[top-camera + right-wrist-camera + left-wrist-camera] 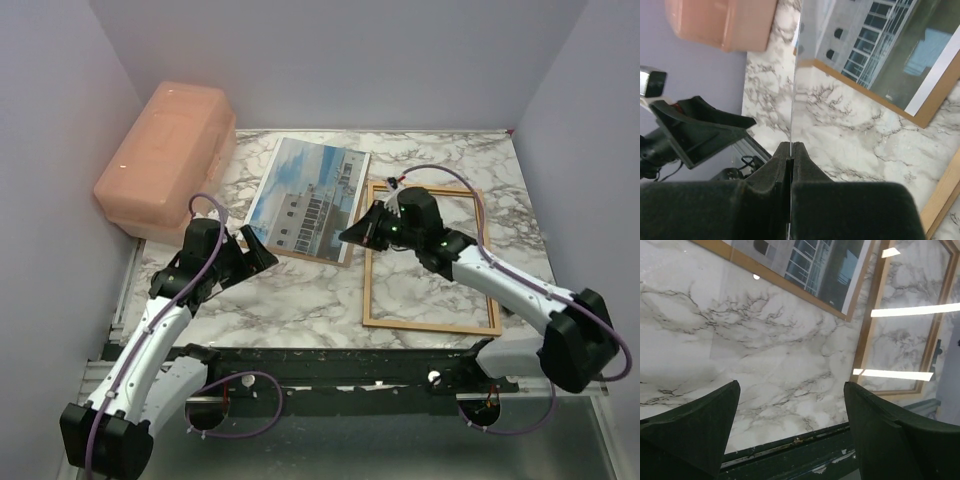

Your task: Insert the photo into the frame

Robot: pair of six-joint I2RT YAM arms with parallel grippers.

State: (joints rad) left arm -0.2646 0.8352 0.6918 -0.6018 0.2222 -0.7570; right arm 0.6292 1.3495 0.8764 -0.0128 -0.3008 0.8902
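While the photo (308, 198) lies flat on the marble table (290, 300) in the upper centre of the top view, a brown border (790, 287) shows along its edge in the left wrist view. The frame (430, 255) lies just beside it, right of centre, with marble showing inside. The right gripper (791, 145) is pinched tight on a thin clear sheet (794, 90) seen edge-on. The left gripper (791, 386), lower left of the photo, gapes wide and holds nothing. A pink box (165, 160) sits upper left.
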